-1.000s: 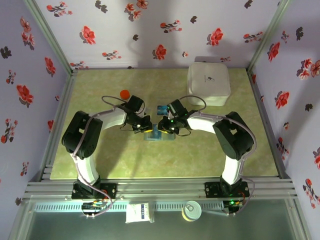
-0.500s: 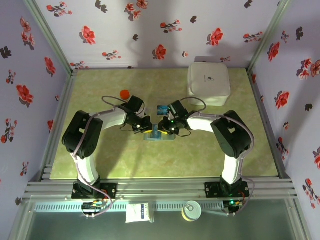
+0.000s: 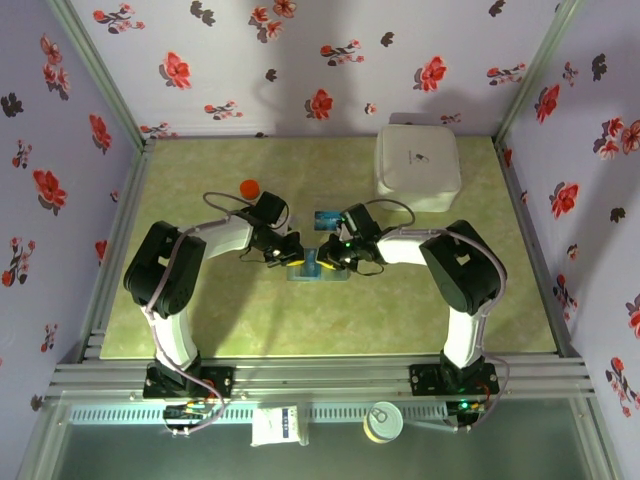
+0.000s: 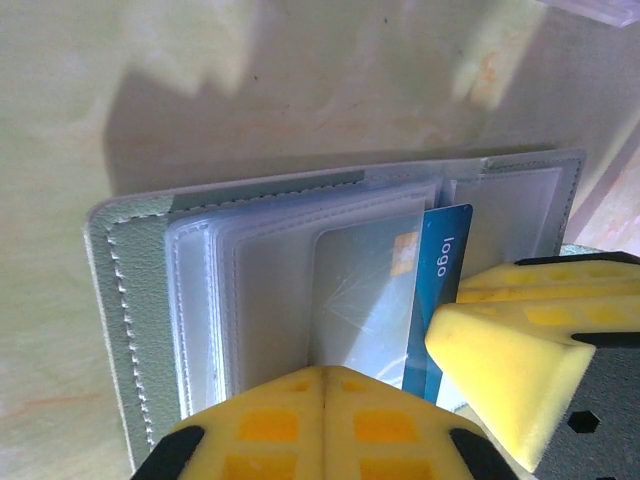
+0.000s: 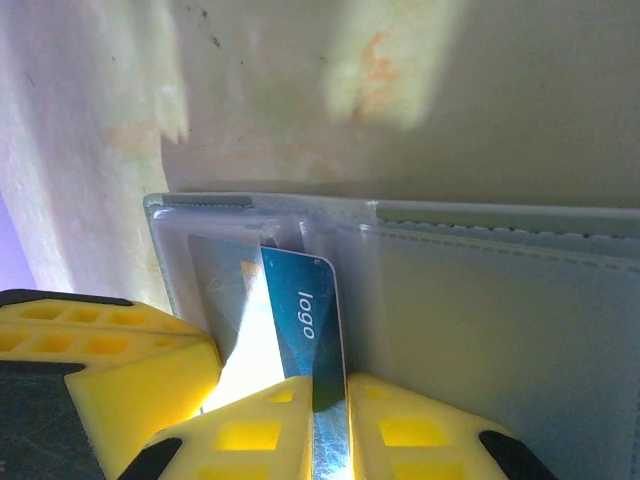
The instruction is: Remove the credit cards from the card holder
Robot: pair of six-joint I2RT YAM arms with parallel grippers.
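The card holder lies open on the table between both grippers, its grey-green cover and clear sleeves facing up. A blue credit card printed "logo" sticks partway out of a sleeve. My right gripper is closing on that card's edge. My left gripper is shut, its tips resting on a clear sleeve next to the blue card. From above, the left gripper and right gripper meet over the holder. A second blue card lies on the table just behind.
A large white square box stands at the back right. A small red round thing sits at the back left of the mat. Flowered walls close in the table on three sides.
The right gripper's jaws have closed further onto the blue card. Both arms have stayed almost still over the holder.
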